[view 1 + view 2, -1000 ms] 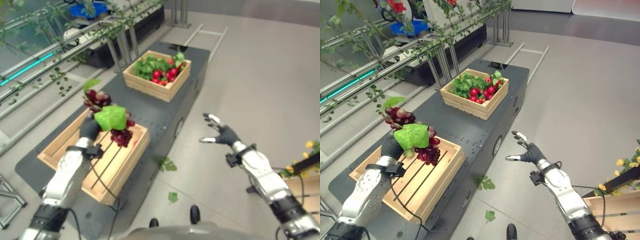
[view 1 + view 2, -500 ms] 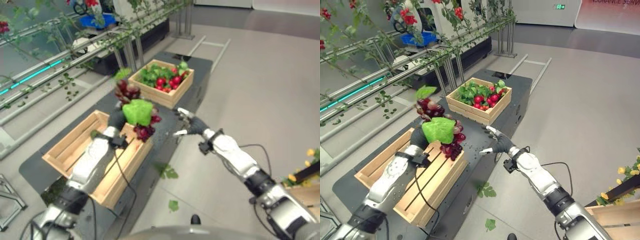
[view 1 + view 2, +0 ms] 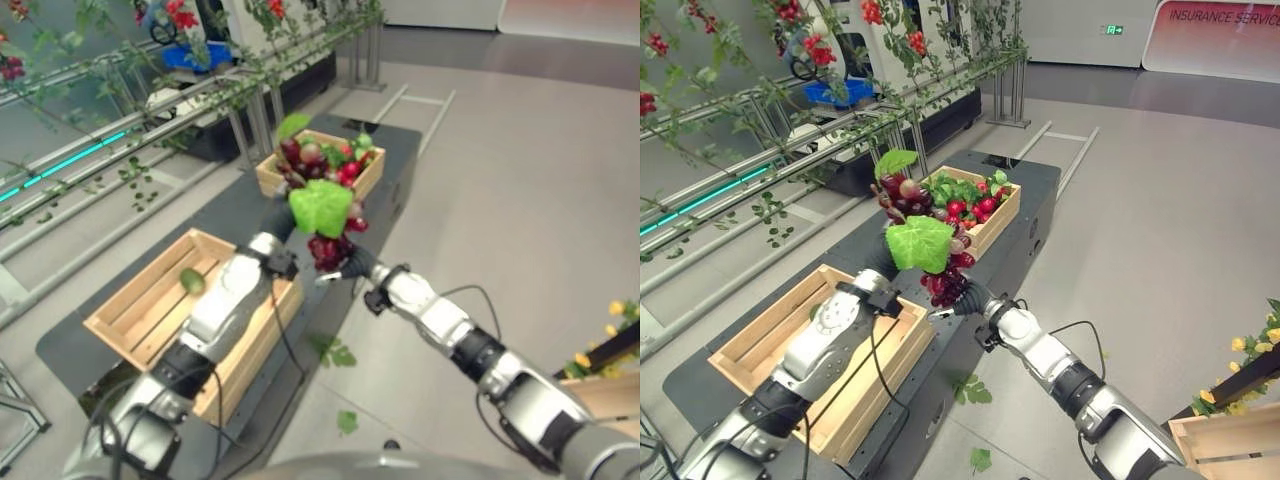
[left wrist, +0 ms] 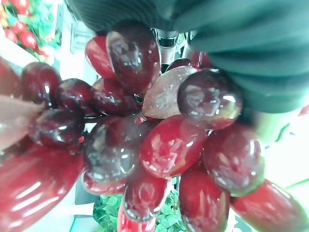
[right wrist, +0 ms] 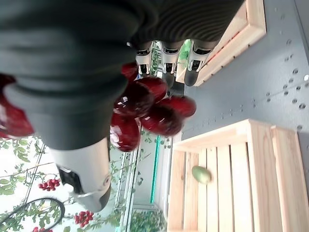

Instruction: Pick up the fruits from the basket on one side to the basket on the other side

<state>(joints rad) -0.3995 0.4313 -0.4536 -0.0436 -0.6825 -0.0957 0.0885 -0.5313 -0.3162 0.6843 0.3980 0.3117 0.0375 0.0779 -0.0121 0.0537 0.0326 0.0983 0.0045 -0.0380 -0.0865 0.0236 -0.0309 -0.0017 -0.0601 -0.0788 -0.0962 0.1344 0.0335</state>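
A bunch of dark red grapes with green leaves hangs in the air between the two crates, close to the far one. My left hand is shut on it from behind; the grapes show close up in the left wrist view. My right hand sits just under the bunch, open, its fingers straight past the lowest grapes. The near wooden crate holds one green fruit. The far crate is full of red fruits and green leaves.
Both crates rest on a dark grey platform with its edge to the right. Metal rails with leafy vines run along the left. Loose leaves lie on the floor. Another crate with yellow flowers stands at the lower right.
My left arm has carried the grapes from above the near crate toward the far crate. My right hand has swung in from the right to just below the bunch. The view has shifted.
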